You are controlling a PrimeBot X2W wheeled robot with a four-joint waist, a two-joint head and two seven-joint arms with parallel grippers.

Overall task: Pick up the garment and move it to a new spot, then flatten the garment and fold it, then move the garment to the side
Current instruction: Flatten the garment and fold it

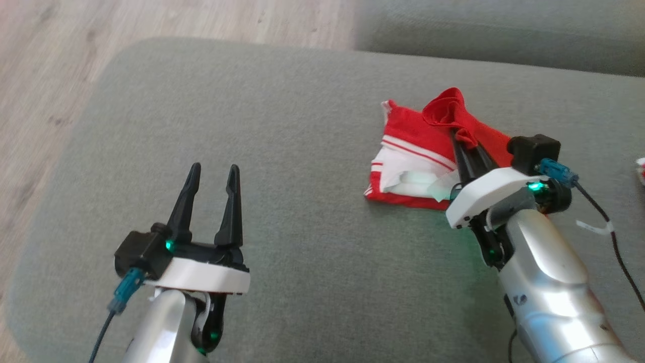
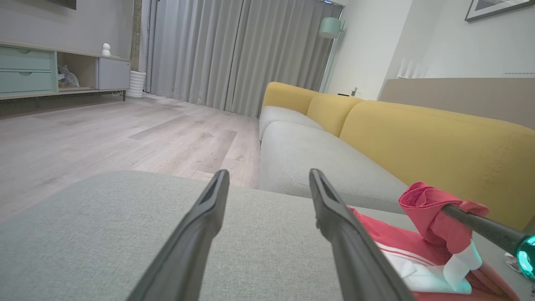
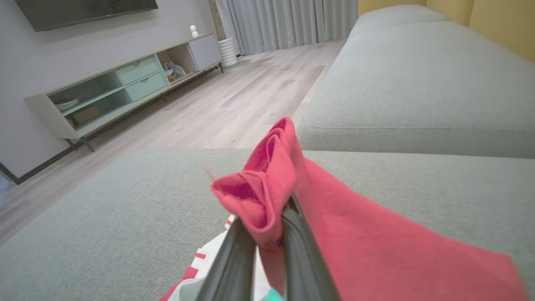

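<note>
The garment is red with white panels and red-and-white stripes, lying partly folded on the grey sofa cushion at centre right. My right gripper is shut on a bunched red fold of the garment, which it holds a little above the rest of the cloth. In the left wrist view the same pinched fold of the garment shows at the right. My left gripper stands open over bare cushion at the lower left, well away from the cloth, with nothing between its fingers.
The cushion's rounded left edge drops to a wooden floor. A second grey seat with yellow backrests lies beyond. A low TV cabinet stands across the room. A small white-and-red item sits at the far right edge.
</note>
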